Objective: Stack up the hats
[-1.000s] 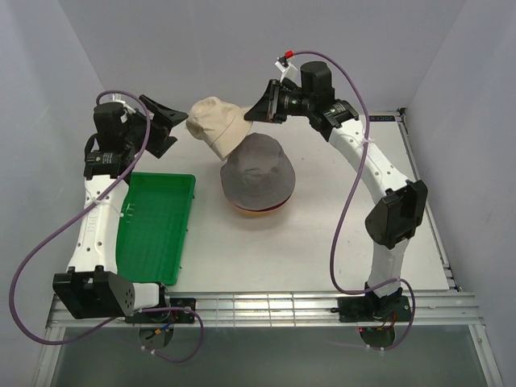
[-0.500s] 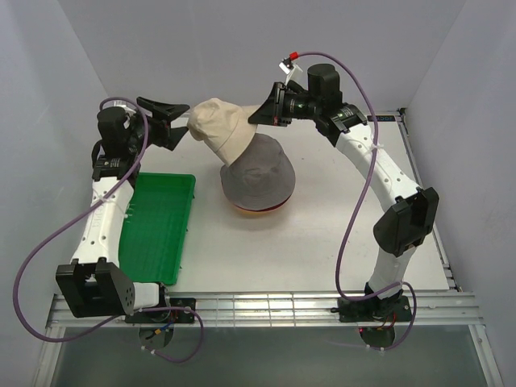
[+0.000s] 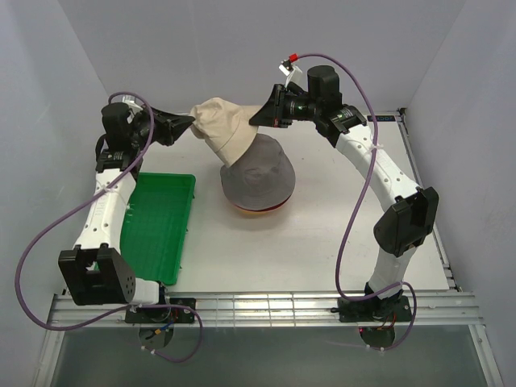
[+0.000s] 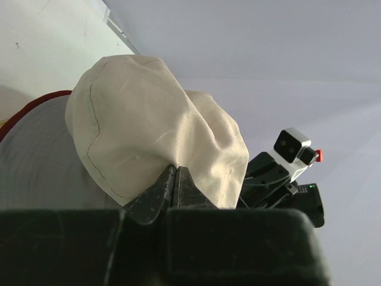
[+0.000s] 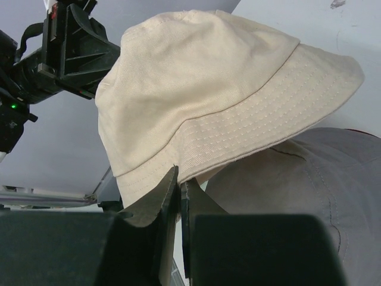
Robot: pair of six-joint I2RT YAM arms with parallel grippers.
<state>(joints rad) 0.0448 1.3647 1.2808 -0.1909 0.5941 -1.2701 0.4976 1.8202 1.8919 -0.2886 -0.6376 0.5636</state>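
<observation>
Beige twill forms the beige bucket hat point(image 3: 222, 129), which hangs stretched between both arms, off the table point(image 3: 339, 242) and above the far side of the stack. Whether its brim touches the grey bucket hat point(image 3: 262, 173) below cannot be told.

- **Jaws:** The left gripper point(image 3: 187, 122) is closed, pinching a fold of the soft, creased crown. The right gripper point(image 3: 256, 119) is closed on the edge of the brim, which carries rows of stitching.
- **Hidden parts:** The grey bucket hat covers the stack. Of the hats beneath, only slivers show at its near rim: the dark red hat point(image 3: 235, 206) and the yellow-orange hat point(image 3: 260, 213). In each wrist view the gripper's black body fills the lower frame and cuts off the beige hat's underside.
- **Other things:** A green tray point(image 3: 153, 226) of glossy plastic, rectangular with a raised lip, lies left of the stack, partly under the left arm.
</observation>
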